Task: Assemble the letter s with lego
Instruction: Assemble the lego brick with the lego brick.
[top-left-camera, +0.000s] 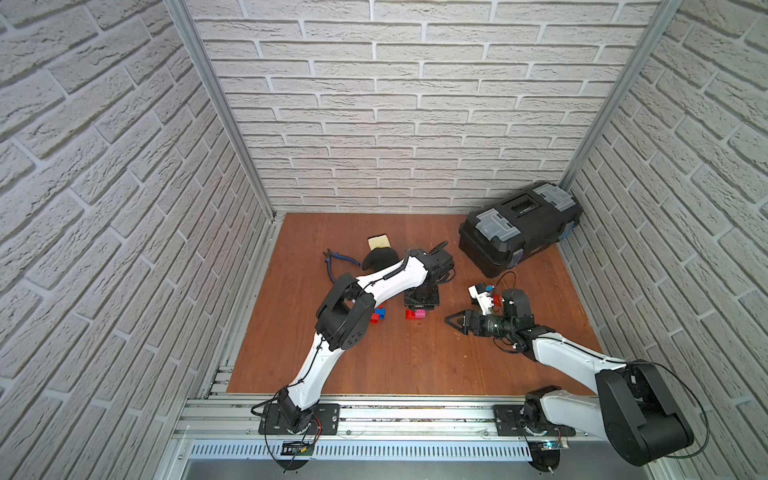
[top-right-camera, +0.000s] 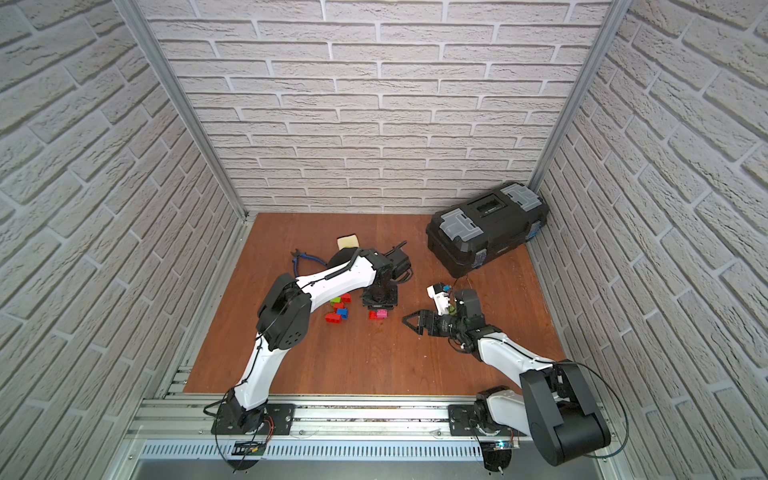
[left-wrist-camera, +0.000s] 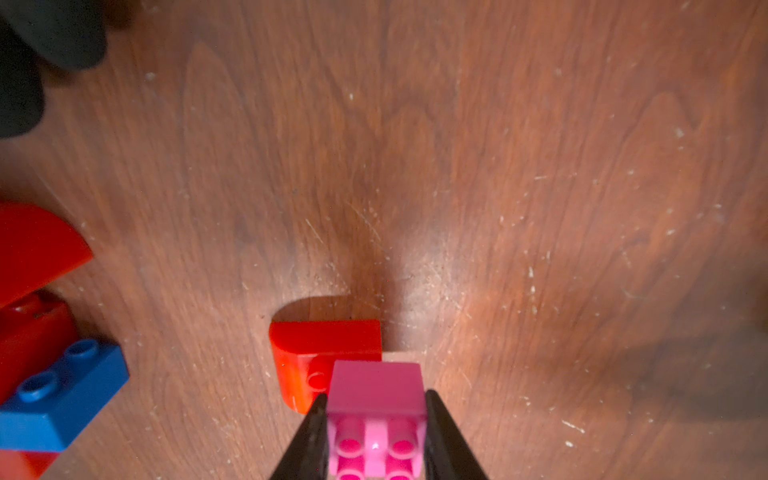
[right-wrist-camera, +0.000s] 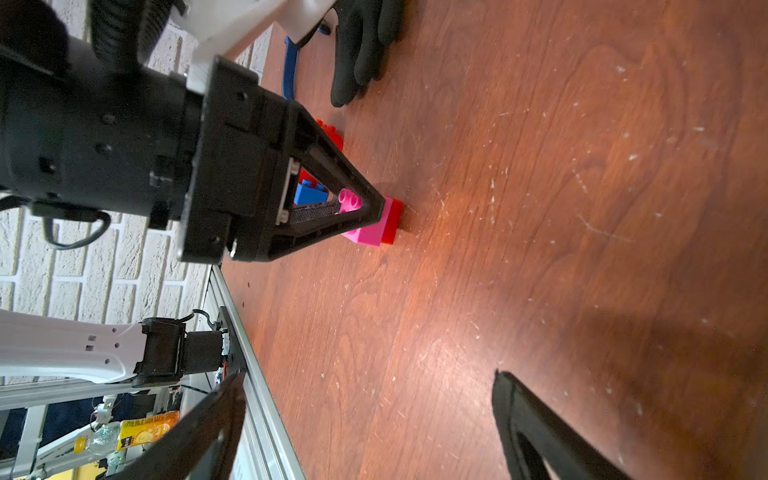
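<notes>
The pink brick (left-wrist-camera: 376, 382) is clenched in the left claw (left-wrist-camera: 376, 397), low on the bench (top-left-camera: 415, 365), touching a red brick (left-wrist-camera: 324, 340). The right claw (right-wrist-camera: 365, 380) is seen spread wide, empty, well apart. The other bricks (top-right-camera: 338, 309) are scattered nearby.

Light/IQ: top views bright + even; wrist cams dimmer, warm.
Wide-angle bowing at wall edges. Left wrist: red brick (left-wrist-camera: 37, 249) at edge soft, shadow mid counter (left-wrist-camera: 540, 166). Right wrist: sheen on counter, right pincer (right-wrist-camera: 368, 380) tips blurred.

White arm shells (top-left-camera: 320, 365), black joints (top-left-camera: 345, 318), coiled black cable (top-left-camera: 390, 275)
</notes>
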